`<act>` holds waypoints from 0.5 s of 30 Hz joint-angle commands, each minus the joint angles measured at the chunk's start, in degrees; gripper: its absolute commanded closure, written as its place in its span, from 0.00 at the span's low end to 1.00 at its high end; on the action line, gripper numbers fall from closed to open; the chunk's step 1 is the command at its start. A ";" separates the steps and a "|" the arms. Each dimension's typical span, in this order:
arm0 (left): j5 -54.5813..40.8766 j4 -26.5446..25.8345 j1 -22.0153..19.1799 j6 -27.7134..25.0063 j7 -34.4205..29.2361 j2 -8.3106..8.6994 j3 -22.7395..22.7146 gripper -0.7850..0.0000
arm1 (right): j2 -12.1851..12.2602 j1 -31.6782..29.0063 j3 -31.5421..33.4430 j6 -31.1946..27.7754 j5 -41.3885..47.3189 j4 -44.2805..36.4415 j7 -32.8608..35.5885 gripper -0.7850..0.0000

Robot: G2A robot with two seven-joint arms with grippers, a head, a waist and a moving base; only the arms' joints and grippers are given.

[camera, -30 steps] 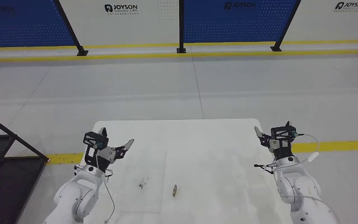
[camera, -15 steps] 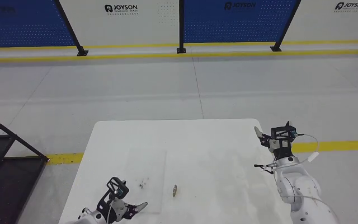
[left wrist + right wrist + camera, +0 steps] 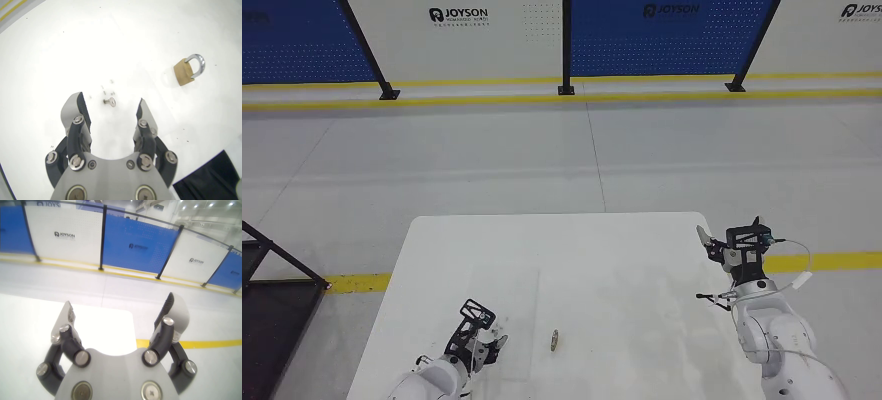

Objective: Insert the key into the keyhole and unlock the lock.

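A small silver key [image 3: 110, 101] lies flat on the white table [image 3: 622, 260] among a few dark specks. My left gripper [image 3: 110, 97] hovers just above it, open, with the key just beyond the gap between its fingertips. In the top view the left gripper [image 3: 492, 338] sits near the table's front edge, left of centre. A brass padlock [image 3: 186, 72] with a silver shackle lies on its side a short way off, also seen as a small lock [image 3: 554, 340] to the right of that gripper. My right gripper [image 3: 730, 238] stands open and empty at the table's right edge [image 3: 119, 299].
A black frame [image 3: 272, 270] stands off the table's left side. Blue and white fence panels [image 3: 662, 35] line the far floor behind yellow stripes. The table's far half holds nothing.
My left gripper left the table's left edge, dropped to the near edge, then came forward over the key. The right arm, key and padlock kept still.
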 commanded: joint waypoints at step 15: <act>2.21 4.89 -5.30 1.69 -4.52 -0.40 4.38 0.65 | 0.00 0.00 0.00 0.00 0.00 0.00 0.00 0.00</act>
